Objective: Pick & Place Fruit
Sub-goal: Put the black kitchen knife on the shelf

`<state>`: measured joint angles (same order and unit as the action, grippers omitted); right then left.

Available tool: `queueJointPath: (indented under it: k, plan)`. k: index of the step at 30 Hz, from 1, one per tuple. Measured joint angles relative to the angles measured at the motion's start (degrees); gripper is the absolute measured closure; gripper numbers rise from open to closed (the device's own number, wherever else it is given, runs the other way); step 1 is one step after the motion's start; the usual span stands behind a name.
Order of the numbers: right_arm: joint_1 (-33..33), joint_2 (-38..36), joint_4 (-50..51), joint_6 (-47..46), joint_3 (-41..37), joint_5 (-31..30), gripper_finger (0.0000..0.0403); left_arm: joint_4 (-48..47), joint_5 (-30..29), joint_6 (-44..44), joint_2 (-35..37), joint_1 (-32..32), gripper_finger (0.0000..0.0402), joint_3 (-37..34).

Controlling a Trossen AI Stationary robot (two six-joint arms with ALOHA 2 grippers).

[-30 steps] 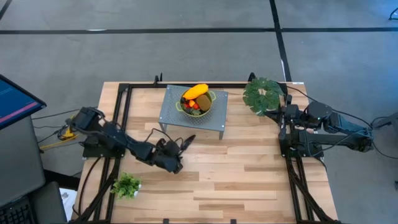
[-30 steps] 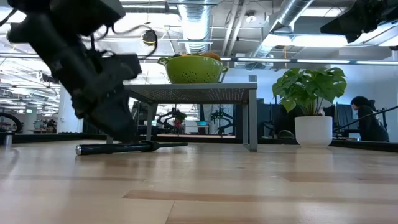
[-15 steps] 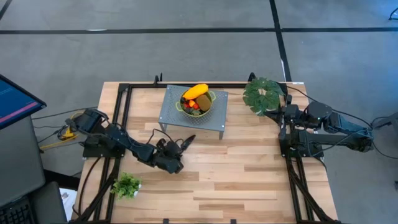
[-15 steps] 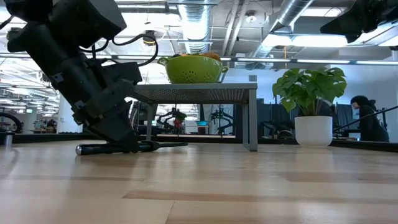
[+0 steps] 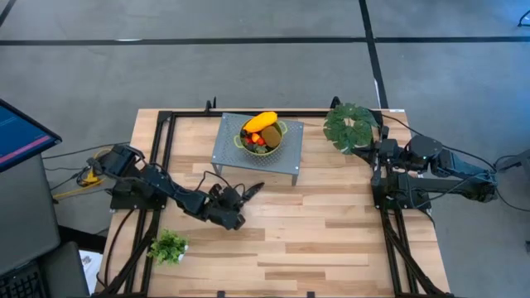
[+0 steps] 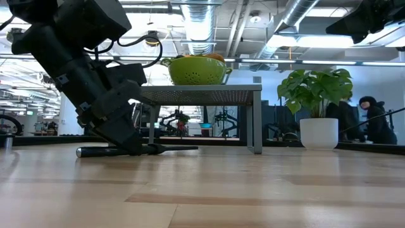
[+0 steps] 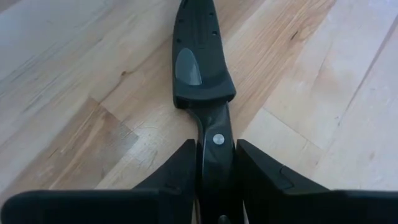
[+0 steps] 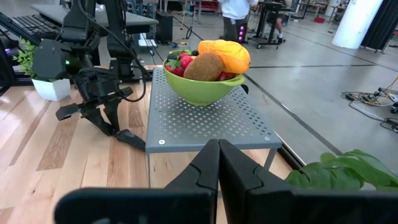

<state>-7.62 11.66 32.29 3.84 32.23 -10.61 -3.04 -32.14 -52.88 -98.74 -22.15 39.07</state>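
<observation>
Fruit (image 5: 262, 131) sits piled in the green bowl (image 8: 200, 87) on the grey stand (image 5: 233, 152). Left tool (image 5: 234, 204), stretched low over the desk (image 5: 331, 232), clamps the knife (image 7: 200, 59) handle (blade flat). Right tool (image 8: 217, 163) waits folded, fingers pressed together, far right.

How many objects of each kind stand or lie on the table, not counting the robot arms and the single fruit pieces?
Potted plants: 2, the large one and the small one
Metal stand: 1
Green bowl of fruit: 1
Knife: 1, clamped by the left gripper
Total: 5
</observation>
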Motion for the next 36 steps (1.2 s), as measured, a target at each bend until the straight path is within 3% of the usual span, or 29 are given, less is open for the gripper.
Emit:
queueJointPath:
  k: [7, 16, 23, 26, 36]
  plan:
    - [-0.01, 0.00, 0.00, 0.00, 0.00, 0.00, 0.0403, 0.39, 1.68, 0.09, 1.26, 0.08, 0.0316, -0.14]
    - [0.00, 0.00, 0.00, 0.00, 0.00, 0.00, 0.0403, 5.50, 12.94, 9.46, 9.21, -0.04, 0.0316, -0.20]
    - [-0.01, 0.00, 0.13, -0.63, 0.00, 0.00, 0.0403, 6.20, 11.47, 13.59, 17.30, -0.09, 0.0316, -0.17]
    - [-0.01, 0.00, 0.15, -0.67, 0.00, 0.00, 0.0403, 3.66, 11.07, 13.66, 21.60, -0.04, 0.0316, -0.14]
    - [-0.01, -0.02, 0.28, -0.83, 0.00, 0.00, 0.0403, -18.97, 6.52, 6.77, 37.89, 2.46, 0.0315, -0.11]
